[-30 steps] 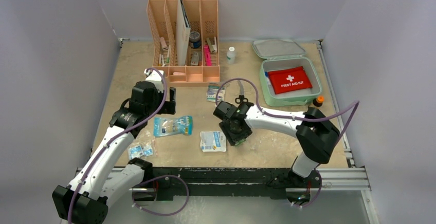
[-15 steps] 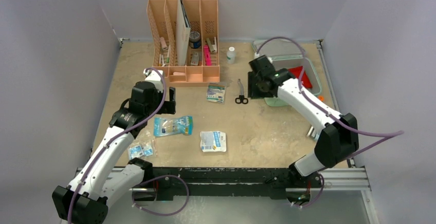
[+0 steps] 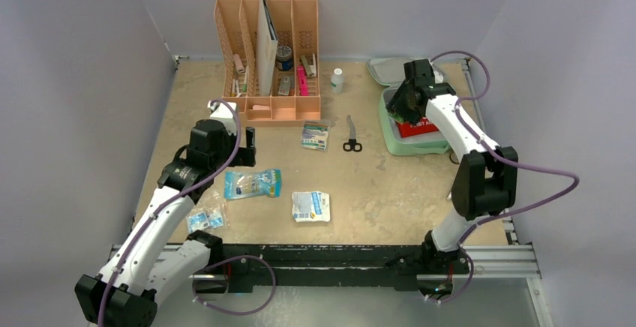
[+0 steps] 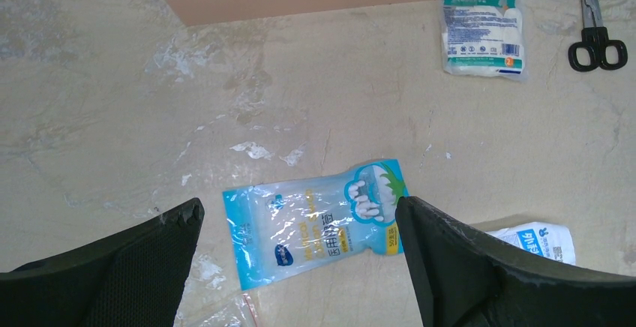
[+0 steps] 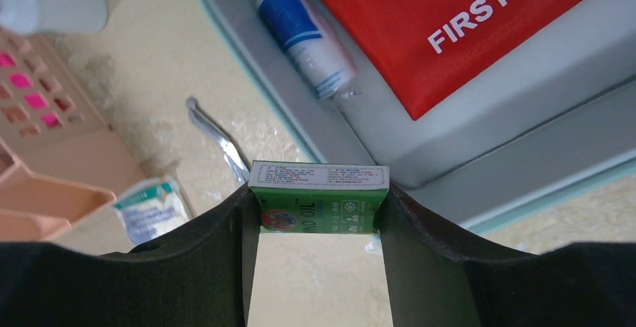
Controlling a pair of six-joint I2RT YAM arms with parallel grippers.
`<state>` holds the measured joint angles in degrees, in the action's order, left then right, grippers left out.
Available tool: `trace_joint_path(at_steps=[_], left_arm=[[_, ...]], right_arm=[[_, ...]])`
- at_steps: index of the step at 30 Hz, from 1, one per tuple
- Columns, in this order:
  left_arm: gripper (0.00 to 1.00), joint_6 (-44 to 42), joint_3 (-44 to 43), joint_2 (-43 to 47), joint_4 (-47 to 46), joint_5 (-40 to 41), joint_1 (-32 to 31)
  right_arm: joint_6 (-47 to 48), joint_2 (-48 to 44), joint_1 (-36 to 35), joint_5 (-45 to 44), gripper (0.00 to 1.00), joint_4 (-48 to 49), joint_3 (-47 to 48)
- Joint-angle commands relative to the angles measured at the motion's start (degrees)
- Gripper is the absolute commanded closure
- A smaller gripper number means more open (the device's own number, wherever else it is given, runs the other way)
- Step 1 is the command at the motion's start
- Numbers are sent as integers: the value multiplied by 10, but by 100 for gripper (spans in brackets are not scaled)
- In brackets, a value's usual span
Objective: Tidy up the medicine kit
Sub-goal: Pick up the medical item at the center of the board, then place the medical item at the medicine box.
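Note:
The mint-green medicine kit (image 3: 409, 147) lies open at the back right, its lid (image 3: 384, 68) flat behind it. Inside are a red first aid pouch (image 5: 450, 19) and a blue-and-white tube (image 5: 304, 34) on the grey lining (image 5: 450, 139). My right gripper (image 3: 406, 102) is shut on a small green oil box (image 5: 319, 207) and holds it above the kit's left rim (image 5: 247, 64). My left gripper (image 3: 250, 147) is open and empty, hovering above a blue cotton-swab packet (image 4: 315, 222).
The peach organizer (image 3: 268, 57) stands at the back, with a white bottle (image 3: 337, 80) to its right. Black-handled scissors (image 3: 351, 136), a gauze pack (image 3: 315, 136), a white-and-blue packet (image 3: 310, 206) and a clear bag (image 3: 205, 218) lie on the table.
My right arm has swung from the table's middle back and right to the kit, carrying the green box. The left arm has not moved.

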<state>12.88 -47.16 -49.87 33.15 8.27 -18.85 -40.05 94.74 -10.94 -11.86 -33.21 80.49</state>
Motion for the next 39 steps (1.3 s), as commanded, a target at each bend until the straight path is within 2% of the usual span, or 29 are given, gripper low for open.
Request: trace_joint_path(at_steps=[1, 8, 14, 30, 39], left_arm=[[1, 4, -9, 15, -14, 7, -2], [1, 5, -12, 7, -12, 1, -2], [1, 6, -8, 15, -15, 9, -2], [2, 3, -11, 3, -14, 15, -2], [2, 1, -10, -4, -14, 19, -2]], right_arm=[[-118, 25, 30, 18, 52, 28, 25], [-261, 61, 59, 16, 51, 49, 15], [-336, 89, 66, 19, 50, 42, 8], [-373, 163, 67, 46, 39, -2, 29], [-358, 158, 68, 40, 25, -15, 47]])
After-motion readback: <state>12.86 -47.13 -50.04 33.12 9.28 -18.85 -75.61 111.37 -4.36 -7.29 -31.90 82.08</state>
